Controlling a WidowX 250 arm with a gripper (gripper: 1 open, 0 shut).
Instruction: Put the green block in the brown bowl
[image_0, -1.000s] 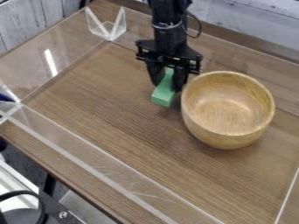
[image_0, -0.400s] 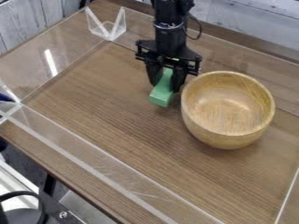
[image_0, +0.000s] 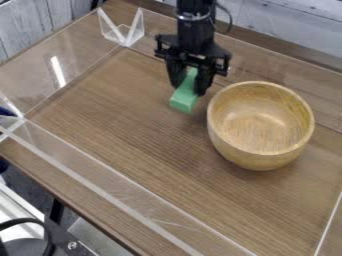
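Camera view: the green block (image_0: 185, 94) is in the claw (image_0: 191, 82), whose fingers are closed on its upper part, the lower end sticking out. Both are just beside the brown bowl (image_0: 261, 124), on its far-left side in the picture. Whether the block touches the wooden table (image_0: 127, 150) I cannot tell.
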